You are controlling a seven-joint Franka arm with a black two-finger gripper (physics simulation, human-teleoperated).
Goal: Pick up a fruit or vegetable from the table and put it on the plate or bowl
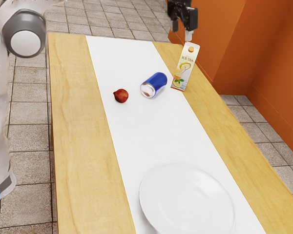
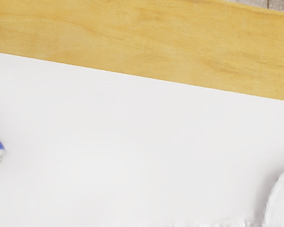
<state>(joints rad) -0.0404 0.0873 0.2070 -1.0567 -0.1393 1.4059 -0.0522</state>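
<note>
claw (image 1: 181, 30) hangs spread and empty at the far end, up by the carton, not yet over the fruit (image 1: 120, 95); plate (image 1: 185, 202) waits near.

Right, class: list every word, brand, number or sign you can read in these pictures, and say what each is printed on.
"ICE TEA": on the front of the upright carton.
Any smaller print on the carton: too small to read.
On the blue can, lying on its side: no readable text.
</note>
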